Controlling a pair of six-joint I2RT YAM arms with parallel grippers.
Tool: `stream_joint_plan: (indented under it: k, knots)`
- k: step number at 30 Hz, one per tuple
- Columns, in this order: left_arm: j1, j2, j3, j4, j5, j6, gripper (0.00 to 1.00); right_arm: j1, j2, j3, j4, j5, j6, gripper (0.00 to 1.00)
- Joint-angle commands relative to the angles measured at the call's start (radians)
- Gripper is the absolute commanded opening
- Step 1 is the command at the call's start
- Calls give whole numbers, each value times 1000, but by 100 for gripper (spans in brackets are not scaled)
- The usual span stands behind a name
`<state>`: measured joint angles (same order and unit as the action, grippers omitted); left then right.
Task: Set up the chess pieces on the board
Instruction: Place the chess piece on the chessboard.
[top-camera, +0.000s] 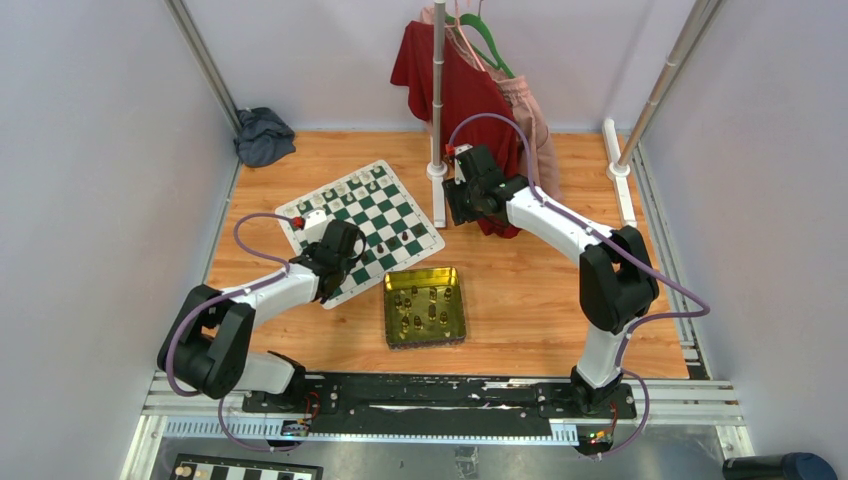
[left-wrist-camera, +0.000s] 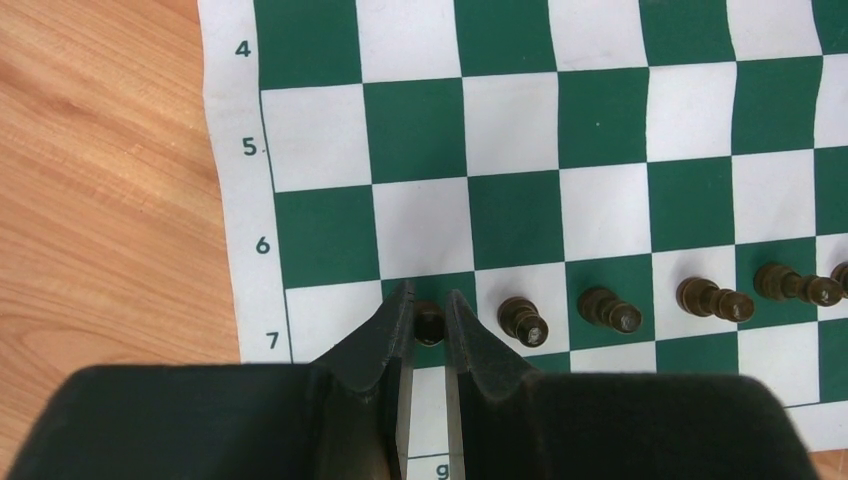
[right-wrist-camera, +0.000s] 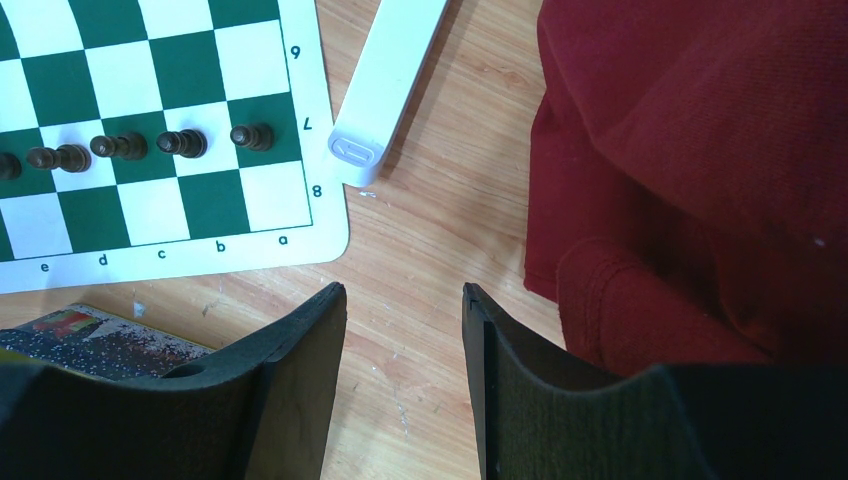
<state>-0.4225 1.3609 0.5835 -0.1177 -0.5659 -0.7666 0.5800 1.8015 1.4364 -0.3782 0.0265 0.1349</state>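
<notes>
Digits 4–7 on board (left-wrist-camera: 232, 205) margin

Green/white chequered board (left-wrist-camera: 610, 130), dk brown pieces (left-wrist-camera: 523, 320), gold-green tin (top-camera: 390, 310).

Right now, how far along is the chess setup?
Done: a line of dark pawns stands on row 7 of the board. In hand: the left hand is closed on one more dark pawn at that row. Left: several pieces sit in the tin; the right hand is open and empty.
</notes>
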Motion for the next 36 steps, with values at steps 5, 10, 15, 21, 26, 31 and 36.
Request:
stream_joint_plan:
  k: [5, 10, 15, 21, 26, 31, 36]
  knots:
    - [-5, 17, 22, 19, -17, -6, 0, 12, -19, -1, -30, 19, 3, 51]
    - [-5, 30, 15, 20, -9, -15, 2, 11, -19, -3, -31, 21, -4, 51]
    - [-5, 30, 5, 7, -11, -33, 26, 12, -19, -5, -33, 18, -5, 51]
    - [-5, 23, 1, 9, -11, -30, 35, 11, -18, -1, -33, 15, -6, 51]
    - [-5, 13, 3, -2, -16, -32, 36, 12, -17, 0, -33, 11, -3, 51]
    - [-5, -20, 13, -30, -36, -23, 36, 12, -24, 6, -35, 13, -10, 51]
    - [-5, -98, 45, -88, -63, -4, 52, 19, -45, 19, -57, 23, -25, 51]
